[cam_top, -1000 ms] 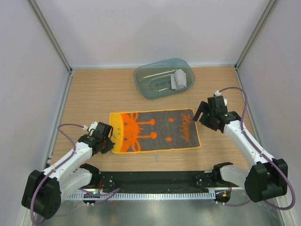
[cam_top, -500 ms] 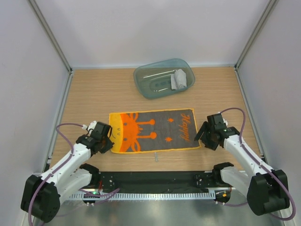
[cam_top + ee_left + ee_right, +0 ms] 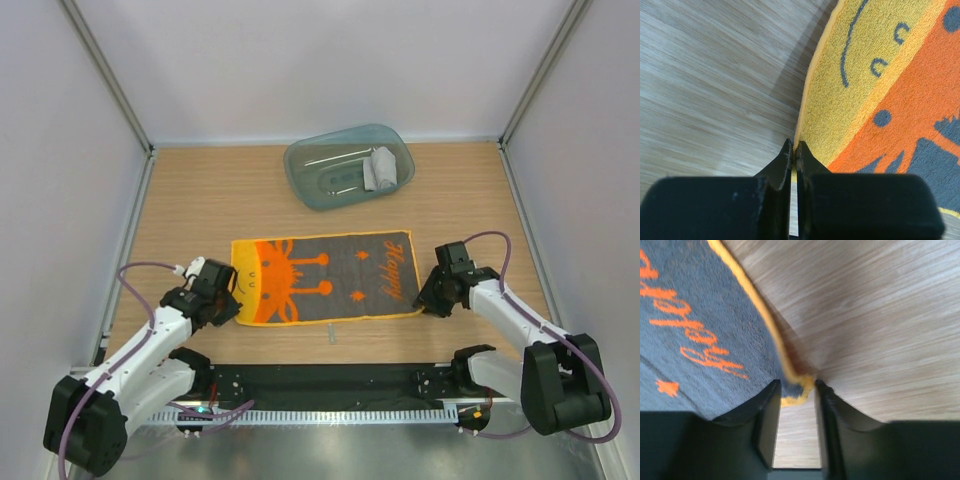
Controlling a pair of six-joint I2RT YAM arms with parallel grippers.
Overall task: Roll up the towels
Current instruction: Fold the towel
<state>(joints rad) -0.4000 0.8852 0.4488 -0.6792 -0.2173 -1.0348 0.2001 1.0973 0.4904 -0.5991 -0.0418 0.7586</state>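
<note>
The printed towel (image 3: 330, 278) lay flat in the middle of the desk (image 3: 200, 200), grey with an orange cartoon and a yellow border. The left fingers (image 3: 782, 165) pinched its left edge. The right fingers (image 3: 767, 412) stood narrow astride its near right corner.

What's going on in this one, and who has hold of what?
Two robot arms are working on the yellow-orange towel, which lies flat and unrolled on the table. The left end effector is shut on the towel's left near edge. The right end effector has the right near corner between its fingers, with the jaws partly apart; whether it is pinched firmly cannot be told. The grey towel sits as a small bundle in the teal tray at the back.
</note>
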